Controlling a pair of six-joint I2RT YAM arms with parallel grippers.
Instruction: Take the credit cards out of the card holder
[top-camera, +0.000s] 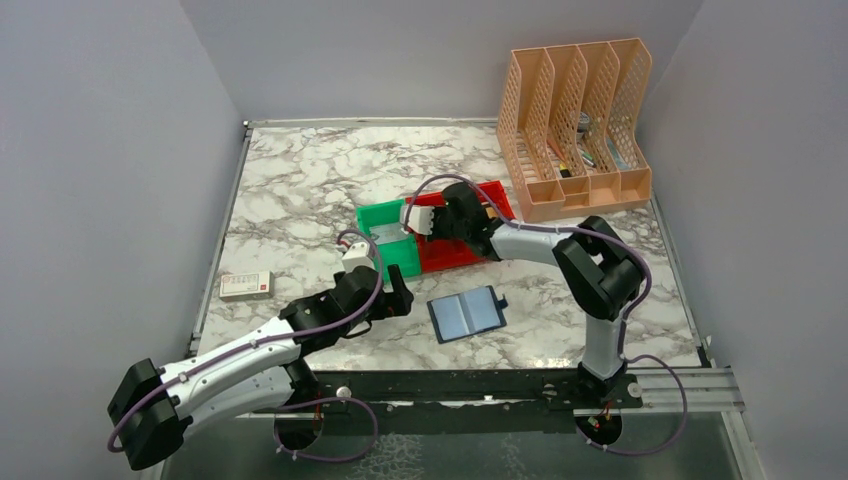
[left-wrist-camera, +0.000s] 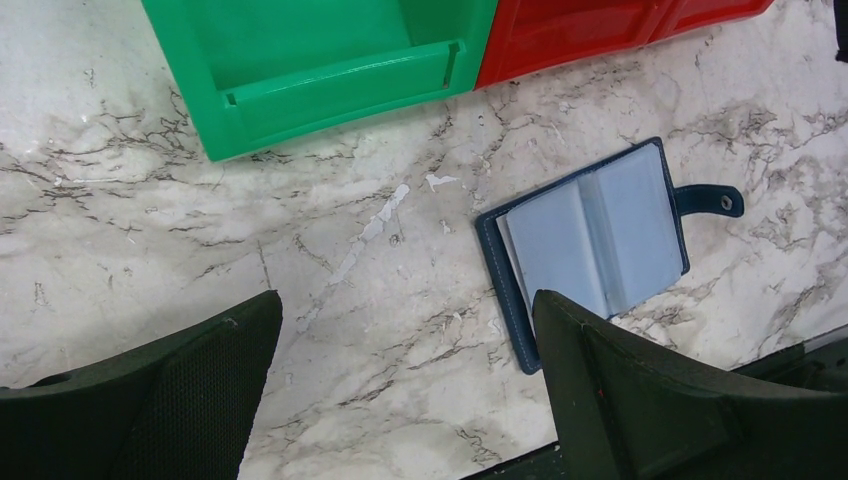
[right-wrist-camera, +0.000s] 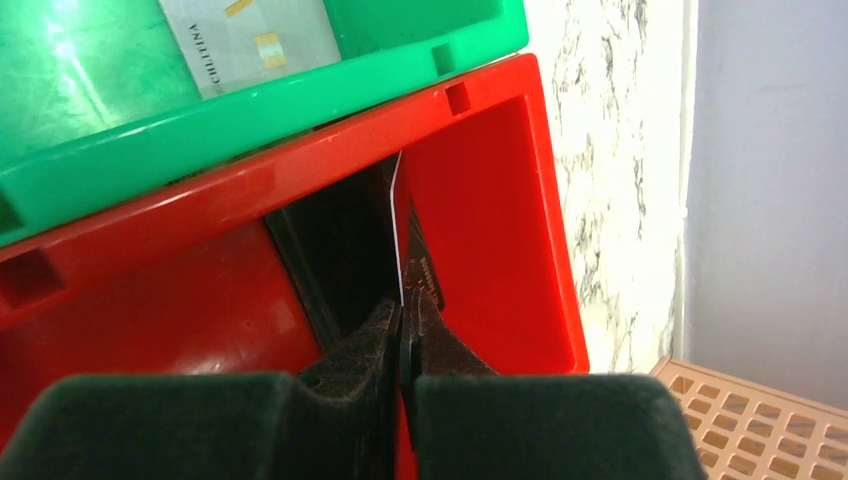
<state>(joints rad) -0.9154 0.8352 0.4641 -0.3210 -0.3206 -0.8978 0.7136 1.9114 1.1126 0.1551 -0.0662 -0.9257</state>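
The card holder lies spread open and flat on the tabletop near the arms, pale sleeves facing up so cards can slide out. The left pincer hangs just beside it, fingers wide apart and empty, seemingly ready to steady it. Farther back, the right pincer is clamped on a credit card held on edge over the red bin, probably to release it there; another card lies in the green bin alongside.

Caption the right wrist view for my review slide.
Right pincer shut on a thin card over the red bin, beside the green bin holding another card.
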